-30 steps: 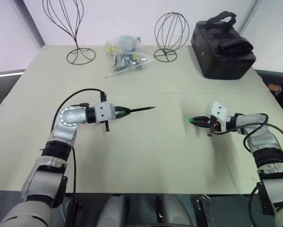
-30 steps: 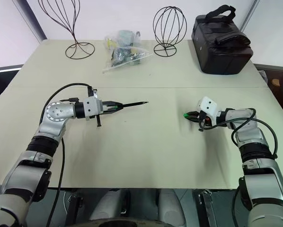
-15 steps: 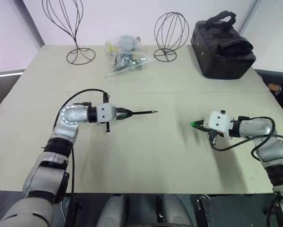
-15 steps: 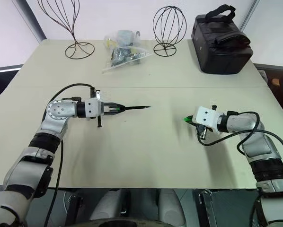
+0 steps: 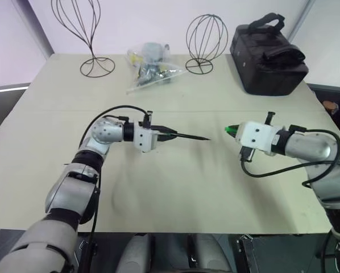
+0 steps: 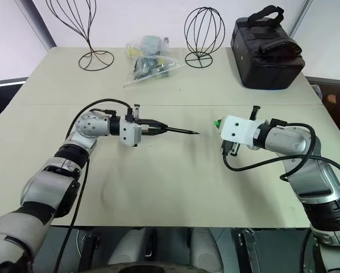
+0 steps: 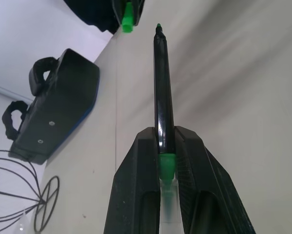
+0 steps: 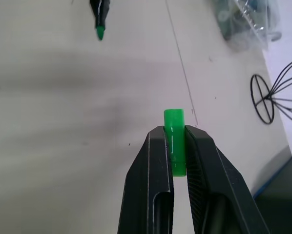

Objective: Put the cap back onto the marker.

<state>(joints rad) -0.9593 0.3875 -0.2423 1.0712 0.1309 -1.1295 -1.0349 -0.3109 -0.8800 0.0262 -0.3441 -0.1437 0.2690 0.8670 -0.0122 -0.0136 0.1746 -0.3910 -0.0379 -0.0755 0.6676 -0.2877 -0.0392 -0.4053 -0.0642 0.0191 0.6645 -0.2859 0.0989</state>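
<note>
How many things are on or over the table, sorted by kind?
Thin black marker held over the table: 1
Small bright green plastic cap held over the table: 1
Black wire stands: 2
Black fabric bag: 1
Clear plastic bag of small items: 1
Total: 6

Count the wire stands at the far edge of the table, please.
2. One wire stand is at the far left of the table; the other wire stand is between the plastic bag and the black bag.

Light was bright and even from overhead, with soft, faint shadows on the tabletop (image 5: 175, 187) beneath both arms. Head views stayed sharp; wrist views showed the nearest fingers (image 8: 156, 190) and the tabletop clearly
</note>
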